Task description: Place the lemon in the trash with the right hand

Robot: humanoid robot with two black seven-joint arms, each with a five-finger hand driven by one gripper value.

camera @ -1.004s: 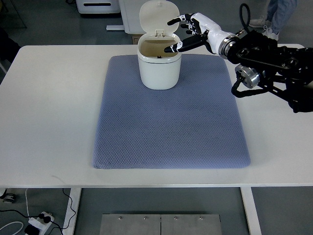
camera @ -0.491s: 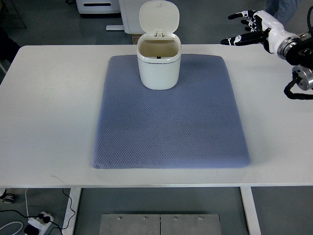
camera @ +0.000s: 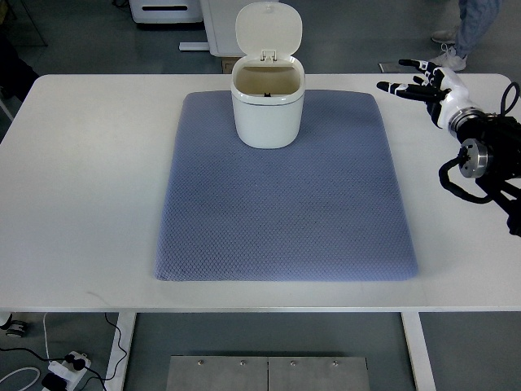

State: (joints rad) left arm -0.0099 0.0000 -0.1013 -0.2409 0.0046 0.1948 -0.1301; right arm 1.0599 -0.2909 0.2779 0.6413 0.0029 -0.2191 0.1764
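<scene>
A white trash bin (camera: pixel 268 106) stands at the far edge of the blue-grey mat (camera: pixel 285 195), its lid flipped up and open. I see no lemon anywhere; the bin's inside looks brownish and its bottom is hidden. My right hand (camera: pixel 417 80) hovers over the white table at the far right, well away from the bin, fingers spread and holding nothing. Its black arm comes in from the right edge.
The white table (camera: pixel 89 179) surrounds the mat. A person's legs (camera: pixel 472 24) show beyond the far right corner. White furniture (camera: pixel 167 10) stands on the floor behind the table. Cables and a power strip (camera: pixel 65 368) lie on the floor at the lower left.
My right hand has pulled back from over the bin's opening to the right and slightly toward me, ending over the table's right side with its fingers spread.
</scene>
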